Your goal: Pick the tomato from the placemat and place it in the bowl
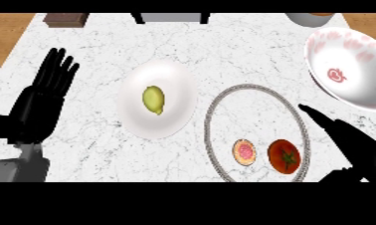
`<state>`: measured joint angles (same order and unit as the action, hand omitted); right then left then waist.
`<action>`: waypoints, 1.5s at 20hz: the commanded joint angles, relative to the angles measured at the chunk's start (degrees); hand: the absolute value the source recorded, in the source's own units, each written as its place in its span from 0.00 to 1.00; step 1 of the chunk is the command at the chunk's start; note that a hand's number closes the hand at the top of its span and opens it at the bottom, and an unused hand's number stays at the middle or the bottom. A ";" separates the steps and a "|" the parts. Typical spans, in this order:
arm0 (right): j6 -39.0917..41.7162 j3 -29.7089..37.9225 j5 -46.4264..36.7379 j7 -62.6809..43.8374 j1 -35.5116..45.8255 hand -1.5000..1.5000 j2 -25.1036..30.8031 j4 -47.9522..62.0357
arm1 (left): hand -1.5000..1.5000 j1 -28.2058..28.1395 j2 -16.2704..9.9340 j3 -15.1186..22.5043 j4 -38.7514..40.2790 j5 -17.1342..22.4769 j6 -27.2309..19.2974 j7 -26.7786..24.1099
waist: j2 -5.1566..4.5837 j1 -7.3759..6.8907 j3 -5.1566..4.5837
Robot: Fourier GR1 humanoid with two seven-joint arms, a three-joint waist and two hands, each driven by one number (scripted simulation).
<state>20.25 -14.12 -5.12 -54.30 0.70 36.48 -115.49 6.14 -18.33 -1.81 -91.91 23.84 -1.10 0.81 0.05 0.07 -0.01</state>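
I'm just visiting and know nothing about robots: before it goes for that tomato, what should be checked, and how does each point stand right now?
1. Tomato on the grey-rimmed placemat, in plain sight: ok.
2. Right hand open, fingers straight, holding nothing: ok.
3. Right hand close to the tomato but not touching it: ok.
4. Round pink item lies right beside the tomato and may get bumped: not ok.
5. Pink-patterned bowl looks free to receive it: ok.
6. Left hand open at the left, out of the way: ok.

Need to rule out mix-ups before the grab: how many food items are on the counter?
3. A tomato and a round pink-centred piece lie side by side on the grey-rimmed placemat; a yellow-green lemon sits on the white plate. None seems hidden.
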 commanded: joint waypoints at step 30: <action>1.67 -1.20 -31.59 24.11 -0.11 1.00 -14.37 21.66 | 0.50 4.38 2.68 -7.92 2.21 -2.64 5.56 4.28 | -0.07 -0.09 0.02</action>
<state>21.96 -13.73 -33.30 -34.56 -0.57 21.20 -96.57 7.89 -14.49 -7.92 -91.21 20.01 3.89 3.43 0.04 -0.03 -0.04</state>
